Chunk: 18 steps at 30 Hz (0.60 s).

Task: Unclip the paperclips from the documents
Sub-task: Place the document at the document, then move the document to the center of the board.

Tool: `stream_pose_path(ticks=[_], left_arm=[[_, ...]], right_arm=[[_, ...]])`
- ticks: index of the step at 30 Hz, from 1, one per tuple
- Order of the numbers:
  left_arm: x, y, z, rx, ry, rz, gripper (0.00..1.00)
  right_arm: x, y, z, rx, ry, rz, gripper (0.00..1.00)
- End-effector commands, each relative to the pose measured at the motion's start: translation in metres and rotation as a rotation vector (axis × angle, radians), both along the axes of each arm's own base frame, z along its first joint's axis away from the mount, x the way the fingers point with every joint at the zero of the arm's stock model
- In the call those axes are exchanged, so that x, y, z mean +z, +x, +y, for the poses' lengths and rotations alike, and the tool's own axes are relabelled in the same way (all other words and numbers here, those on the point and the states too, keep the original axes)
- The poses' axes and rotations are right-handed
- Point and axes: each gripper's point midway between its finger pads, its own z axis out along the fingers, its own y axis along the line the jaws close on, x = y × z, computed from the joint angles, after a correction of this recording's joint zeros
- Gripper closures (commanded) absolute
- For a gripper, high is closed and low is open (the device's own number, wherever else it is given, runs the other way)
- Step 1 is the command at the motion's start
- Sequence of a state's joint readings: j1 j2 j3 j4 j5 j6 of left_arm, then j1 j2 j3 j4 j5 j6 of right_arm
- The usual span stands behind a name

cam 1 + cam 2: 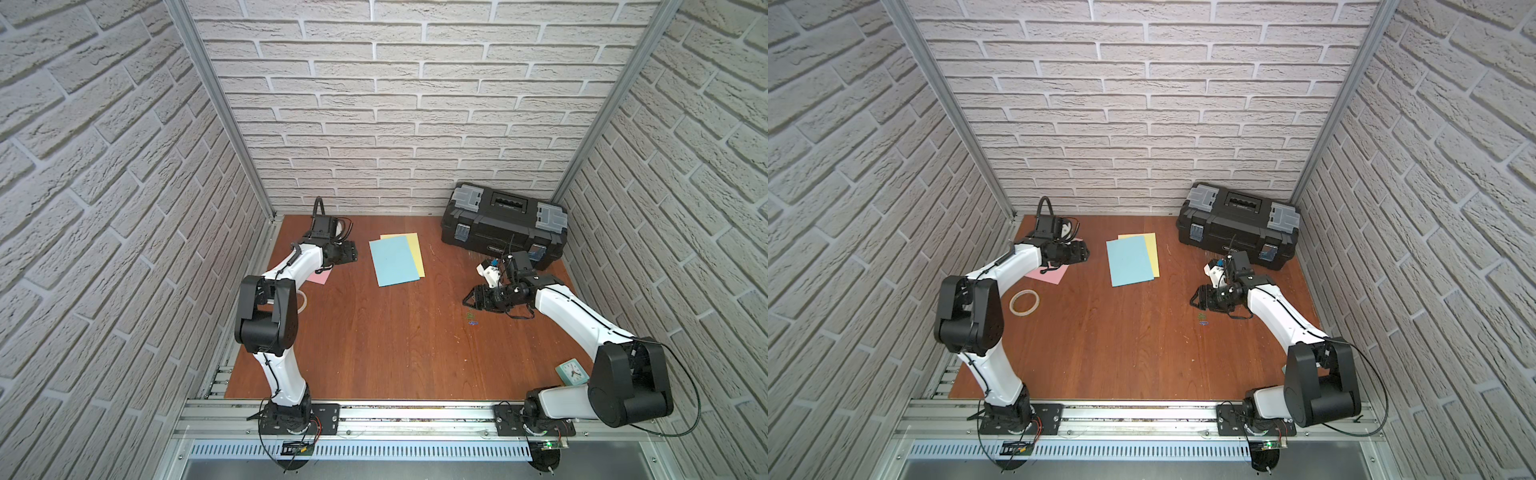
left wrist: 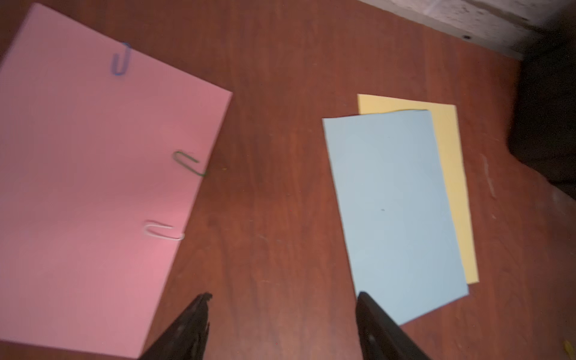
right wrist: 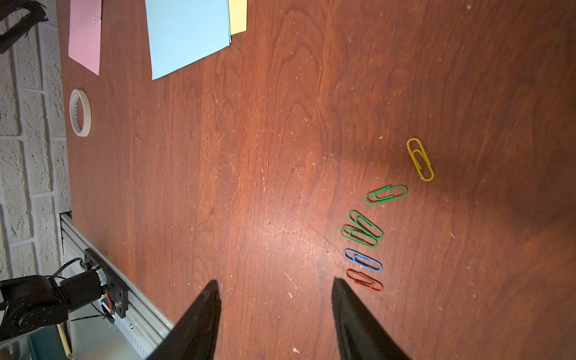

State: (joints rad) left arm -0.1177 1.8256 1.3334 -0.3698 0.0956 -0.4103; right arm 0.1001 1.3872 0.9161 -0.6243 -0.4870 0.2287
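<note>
Clips on paper: I count three on the pink sheet [image 2: 93, 187], all at its edges: a blue clip [image 2: 121, 60], a green clip [image 2: 188, 163] and a white clip [image 2: 163, 232].
Other sheets: the light blue sheet [image 2: 396, 212] overlaps the yellow sheet [image 2: 455, 174]; I see no clips on them.
Freed clips: the loose clips [image 3: 363, 233] lie in a row on the table [image 3: 280, 156].
Left gripper [image 2: 284, 295]: jaws well apart, empty, over bare wood between the pink and blue sheets.
Right gripper [image 3: 276, 282]: jaws apart, empty, just beside the loose row.
Risk: nothing pins the pink sheet, so I judge that tugging a clip could drag or crease it. The wire is thin and my left wrist view is blurred, so I might pinch the paper instead.
</note>
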Motion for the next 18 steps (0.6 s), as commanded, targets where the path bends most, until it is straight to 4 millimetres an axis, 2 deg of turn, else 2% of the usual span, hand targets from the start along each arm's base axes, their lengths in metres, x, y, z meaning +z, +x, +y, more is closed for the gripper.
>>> stream_pose_path(ticks=[1, 4, 8, 12, 18], left_arm=[[-0.01, -0.007, 0.044, 0.1, 0.126, 0.054, 0.27], [-0.022, -0.002, 0.062, 0.131, 0.171, 0.105, 0.28], [-0.042, 0.004, 0.074, 0.149, 0.211, 0.169, 0.27], [-0.058, 0.006, 0.08, 0.16, 0.209, 0.221, 0.28], [-0.084, -0.003, 0.079, 0.176, 0.181, 0.294, 0.28]], right_arm=[[0.016, 0.011, 0.006, 0.022, 0.029, -0.066, 0.41], [0.017, 0.011, 0.008, 0.03, 0.035, -0.068, 0.41], [0.02, 0.011, 0.009, 0.036, 0.037, -0.076, 0.41], [0.024, 0.01, 0.009, 0.042, 0.035, -0.085, 0.4], [0.028, 0.012, 0.01, 0.045, 0.037, -0.095, 0.4]])
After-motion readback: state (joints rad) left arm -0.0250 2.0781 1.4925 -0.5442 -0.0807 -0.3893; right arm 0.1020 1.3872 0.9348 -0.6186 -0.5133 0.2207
